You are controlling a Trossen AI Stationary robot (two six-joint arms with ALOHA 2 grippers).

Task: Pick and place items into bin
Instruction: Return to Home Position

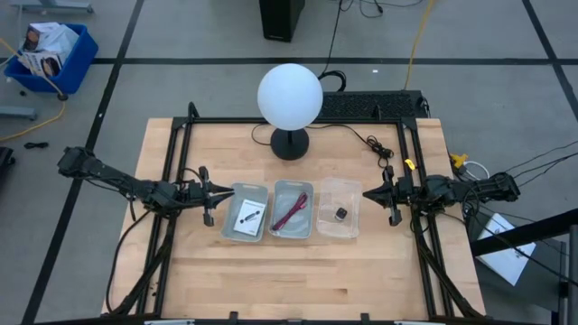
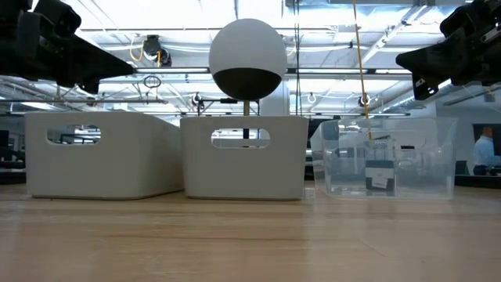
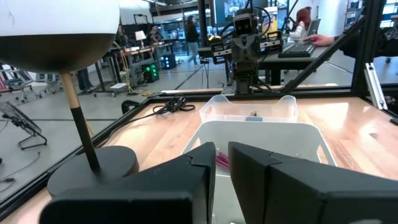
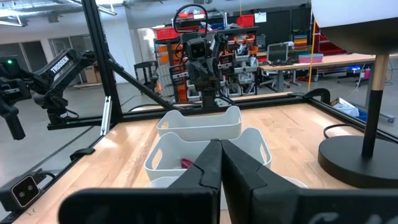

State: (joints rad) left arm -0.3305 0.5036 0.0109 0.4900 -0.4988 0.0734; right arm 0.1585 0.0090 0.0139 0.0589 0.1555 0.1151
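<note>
Across the table, three bins sit in a row between the arms. The card (image 1: 249, 216) lies in the left gray bin (image 1: 244, 238), the cord (image 1: 291, 212) in the middle gray bin (image 1: 291, 183), and the cube (image 1: 341, 214) in the clear bin (image 1: 336, 231). The left gripper (image 1: 230, 190) hovers just beside the card's bin, fingers drawn to a thin slit, pinching nothing. The right gripper (image 1: 365, 192) hangs beside the clear bin, fingers pressed together, empty. Every item lies ahead of the tips, none between them.
</note>
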